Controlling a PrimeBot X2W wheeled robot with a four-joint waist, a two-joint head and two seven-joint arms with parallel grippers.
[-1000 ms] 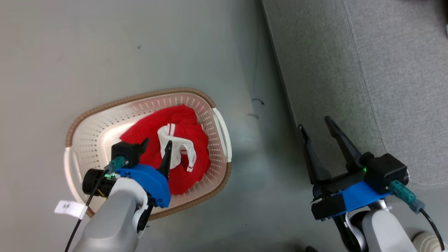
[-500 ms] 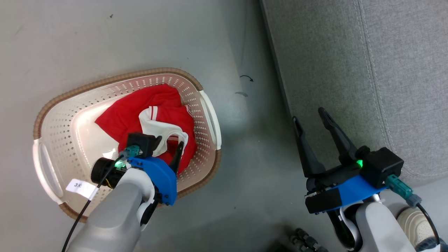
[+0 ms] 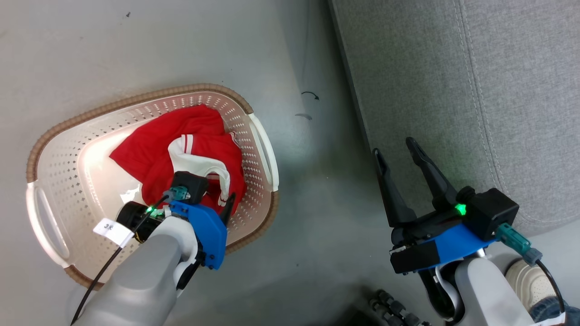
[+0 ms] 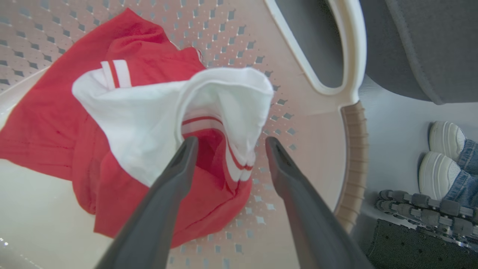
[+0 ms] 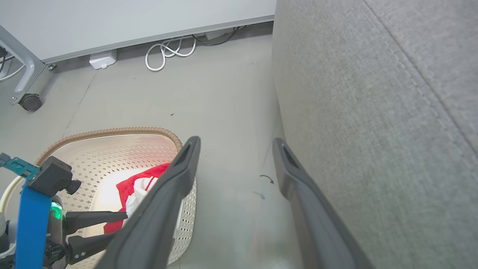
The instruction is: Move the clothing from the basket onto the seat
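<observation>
Head view. The basket (image 3: 68,167) stands on the smooth grey floor (image 3: 136,45) at 9 o'clock. It is cream plastic with rounded corners. Its walls are pierced with rows of small diamond holes and a brown ribbed band (image 3: 136,97) runs round the rim. Its long axis runs from 8 to 2 o'clock, with a loop handle (image 3: 263,145) at each end.

The clothing (image 3: 154,154) lies inside the basket, in the half toward 3 o'clock. It is soft, bright red and crumpled in a heap, and we can give no clear long axis for it. A white fold (image 4: 149,108) rises from the heap, and its cuffs carry thin red stripes.

The seat (image 3: 453,90) fills 1 to 3 o'clock. It is grey woven fabric with a stitched seam and a rounded edge. None of the clothing is on it.

The left end effector (image 4: 230,144) is down in the basket with its dark fingers spread wide, one either side of the white fold. It grips nothing. We cannot tell whether the tips touch the cloth.

The right end effector (image 3: 393,147) is at 4 o'clock, with its fingers over the near left corner of the seat. Its fingers are spread wide and empty, pointing toward 11 o'clock.

A white tag (image 3: 112,226) on the left arm's cable reads "3" and then a mark we cannot read.

In the left wrist view, a person's white shoes (image 4: 444,138) are on the floor at 3 o'clock.
</observation>
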